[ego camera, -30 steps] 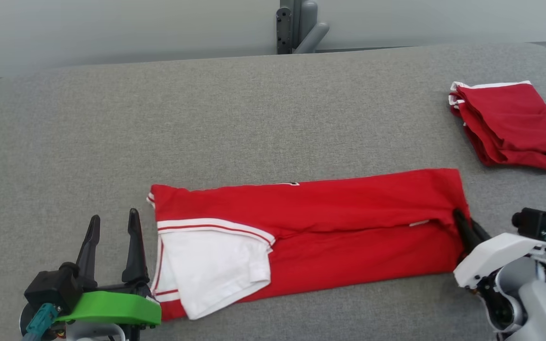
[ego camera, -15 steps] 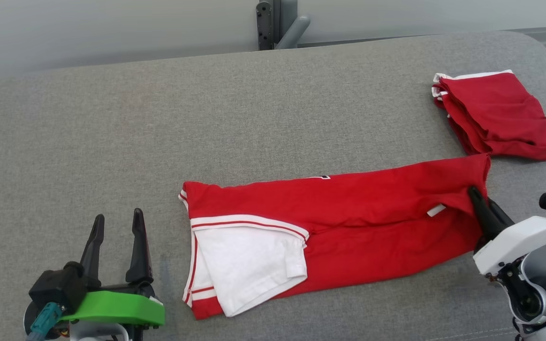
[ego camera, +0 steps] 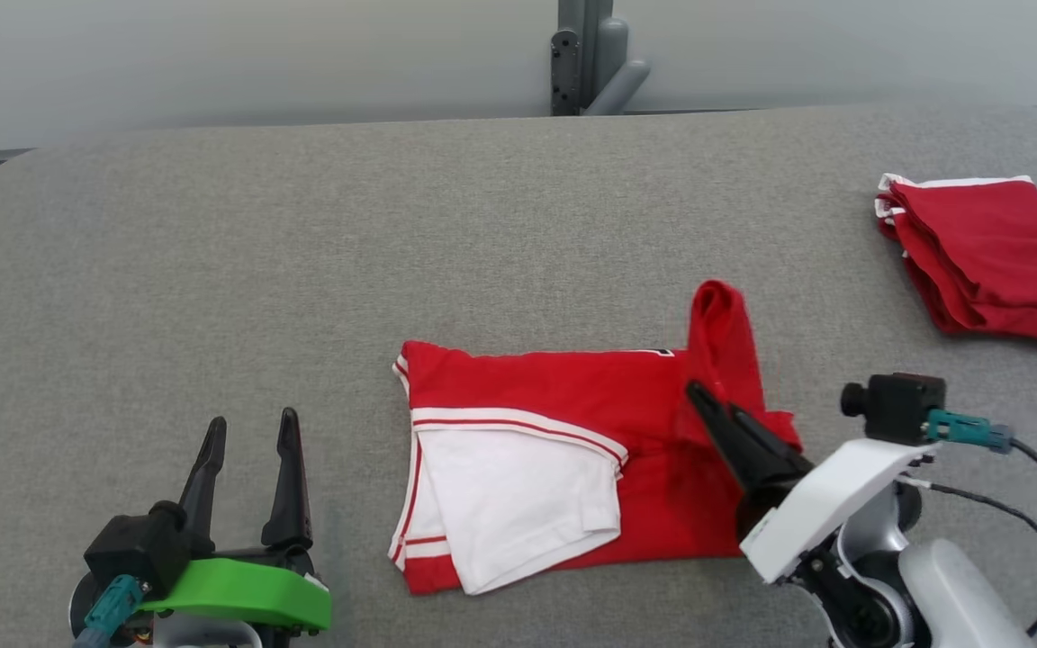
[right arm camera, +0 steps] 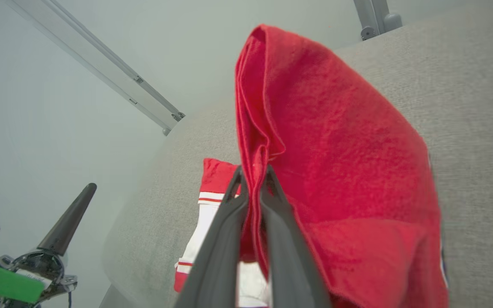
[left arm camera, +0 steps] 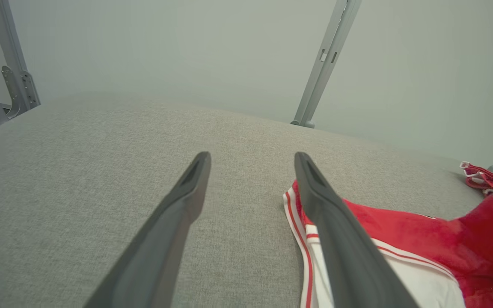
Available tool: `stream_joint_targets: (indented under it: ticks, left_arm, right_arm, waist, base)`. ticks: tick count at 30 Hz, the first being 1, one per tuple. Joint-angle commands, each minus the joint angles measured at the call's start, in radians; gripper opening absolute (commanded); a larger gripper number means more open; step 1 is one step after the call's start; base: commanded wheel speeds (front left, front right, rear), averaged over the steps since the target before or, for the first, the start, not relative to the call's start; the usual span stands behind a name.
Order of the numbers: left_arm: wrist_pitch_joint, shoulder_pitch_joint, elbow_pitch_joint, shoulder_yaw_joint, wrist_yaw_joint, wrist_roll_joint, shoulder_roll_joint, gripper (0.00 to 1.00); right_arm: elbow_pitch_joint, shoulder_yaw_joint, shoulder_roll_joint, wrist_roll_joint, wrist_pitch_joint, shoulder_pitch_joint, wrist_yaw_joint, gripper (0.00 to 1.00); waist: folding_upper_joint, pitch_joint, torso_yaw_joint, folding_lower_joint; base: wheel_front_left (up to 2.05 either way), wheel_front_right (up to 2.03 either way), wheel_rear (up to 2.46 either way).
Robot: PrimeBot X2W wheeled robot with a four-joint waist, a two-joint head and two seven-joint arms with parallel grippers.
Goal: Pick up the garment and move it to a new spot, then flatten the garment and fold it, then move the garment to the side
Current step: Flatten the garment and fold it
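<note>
Okay, left side first: left gripper (ego camera: 253,418) on its green plastic wrist mount (ego camera: 230,585), low over the grey woven-fabric tabletop (ego camera: 302,252), long dark fingers spread wide, empty. Sits left of the red-and-white knit jersey (ego camera: 554,396), not touching it. Same from the left wrist: left gripper (left arm camera: 251,156) parted over bare grey cloth, jersey (left arm camera: 400,226) with its striped hem just beside one finger.

Centre: jersey folded into a narrow band, lying flat on the tabletop, white sleeve with red-striped cuff on top at its left end. Right end lifted off the surface and doubled back towards the middle, peaking in a red hump. Grey metal post (ego camera: 586,54) behind the table's back edge.

Right of that: right gripper (ego camera: 697,391) clamped on the raised red end, fingers together, cloth pinched between. From the right wrist: right gripper (right arm camera: 253,171) pinching a vertical fold of the jersey (right arm camera: 336,149), fabric draping up over the tips. Black wrist camera (ego camera: 897,405) behind, on a white housing.

Far right: second red garment (ego camera: 987,243), white-trimmed, folded, well apart from the jersey.
</note>
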Motion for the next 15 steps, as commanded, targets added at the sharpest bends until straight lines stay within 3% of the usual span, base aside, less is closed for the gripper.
stream_joint_targets:
  ticks: [1, 8, 15]
  left_arm:
    - [0.002, -0.004, 0.001, -0.001, -0.002, 0.011, 0.002, 1.00]
    - [0.005, -0.010, 0.004, -0.015, -0.009, 0.006, -0.005, 1.00]
    - [0.001, -0.028, 0.014, -0.030, -0.016, 0.009, -0.016, 1.00]
  right_arm:
    - [0.001, 0.018, 0.007, 0.010, 0.002, -0.011, 0.000, 0.00]
    - [0.068, 0.136, 0.063, 0.036, -0.012, -0.068, 0.000, 0.00]
    - [0.210, 0.217, 0.106, 0.078, -0.045, -0.135, 0.000, 0.00]
  waist:
    - [0.0029, -0.015, 0.033, 0.0000]
    - [0.0029, -0.015, 0.096, 0.0000]
    - [0.0029, -0.005, 0.141, 0.0000]
  base:
    - [0.00, 0.00, 0.00]
    - [0.00, 0.00, 0.00]
    - [0.00, 0.00, 0.00]
